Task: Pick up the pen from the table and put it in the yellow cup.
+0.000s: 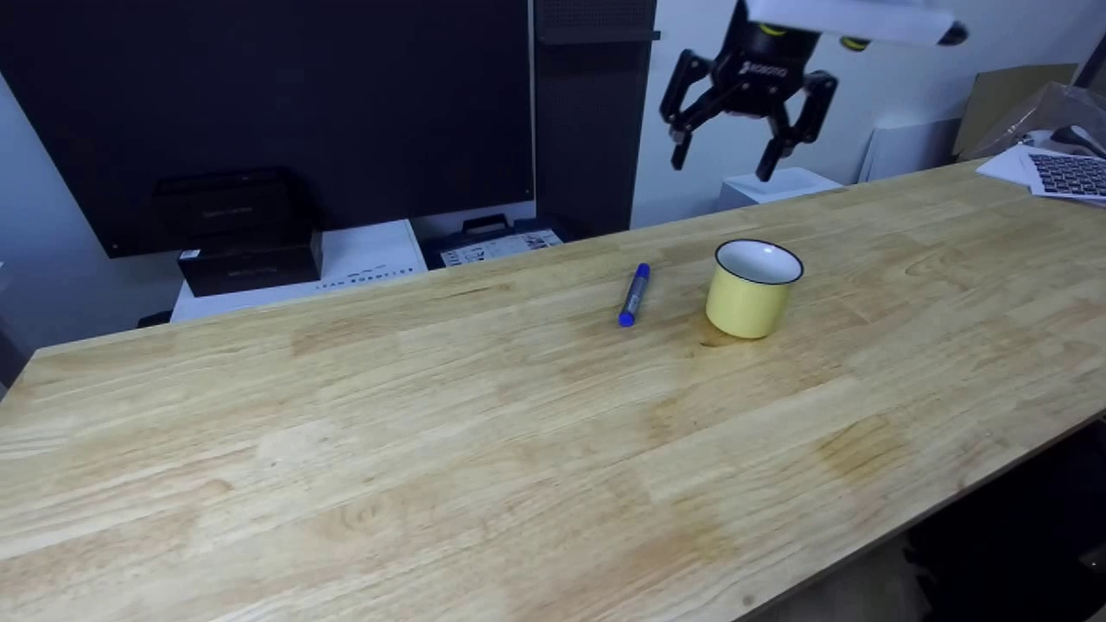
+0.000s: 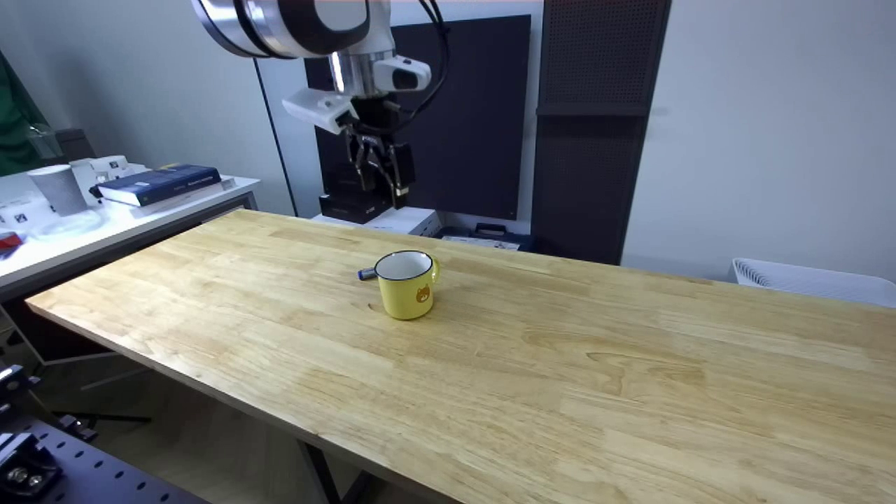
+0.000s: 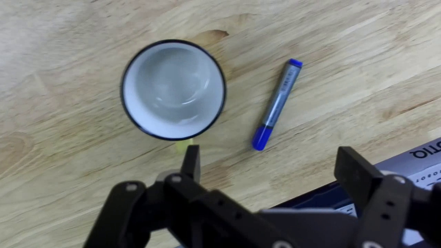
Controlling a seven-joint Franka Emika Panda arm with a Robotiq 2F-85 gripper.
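The blue pen with a grey barrel (image 1: 634, 295) lies on the wooden table (image 1: 415, 432), beside the yellow cup (image 1: 743, 307) and apart from it. In an exterior view the cup (image 2: 406, 299) hides most of the pen (image 2: 367, 274). The cup stands upright; its white inside looks empty in the wrist view (image 3: 174, 86). My gripper (image 1: 722, 162) is wide open and empty, high above the table near its back edge. In the wrist view the pen (image 3: 278, 100) lies ahead of the gap between the fingertips (image 3: 268, 153), with its cap end nearest them.
Behind the table's back edge stand white boxes (image 1: 371, 250), a black box (image 1: 251, 263) and a dark case (image 1: 492, 238). Papers with a keyboard-like pattern (image 1: 1071, 175) lie at the table's far end. A side desk holds a blue book (image 2: 161, 183) and a grey cup (image 2: 59, 189).
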